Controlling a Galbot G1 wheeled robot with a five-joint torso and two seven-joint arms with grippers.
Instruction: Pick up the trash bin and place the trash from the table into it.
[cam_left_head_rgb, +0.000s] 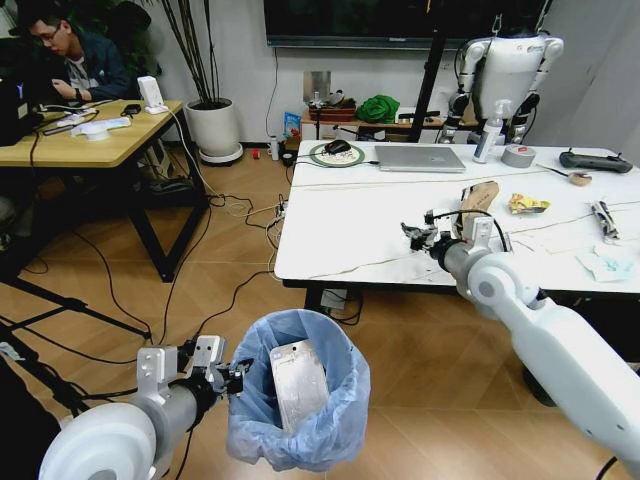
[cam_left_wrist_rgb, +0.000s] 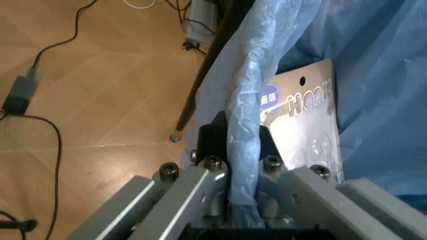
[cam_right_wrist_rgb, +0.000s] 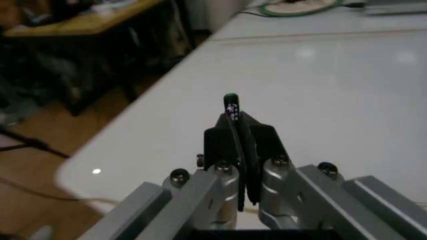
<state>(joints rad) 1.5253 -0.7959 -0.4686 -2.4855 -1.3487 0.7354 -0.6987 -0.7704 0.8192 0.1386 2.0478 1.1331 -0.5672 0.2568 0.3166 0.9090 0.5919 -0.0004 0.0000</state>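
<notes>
Left gripper (cam_left_wrist_rgb: 243, 145) clamps trash bin (cam_left_head_rgb: 298, 405) (pack reads "HOOK").

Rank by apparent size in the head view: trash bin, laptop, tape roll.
1. Trash bin, though it sits closest to the camera, so nearness inflates it.
2. Laptop.
3. Tape roll, clearly smallest.

I take the closed grey laptop (cam_left_head_rgb: 419, 158) as my landmark. Just left of it I see a black mouse (cam_left_head_rgb: 337, 146) on a round green-rimmed mat (cam_left_head_rgb: 318, 157). To its right stand a spray bottle (cam_left_head_rgb: 490, 132) and a tape roll (cam_left_head_rgb: 518, 155); farther right lies a black controller (cam_left_head_rgb: 594, 161).
</notes>
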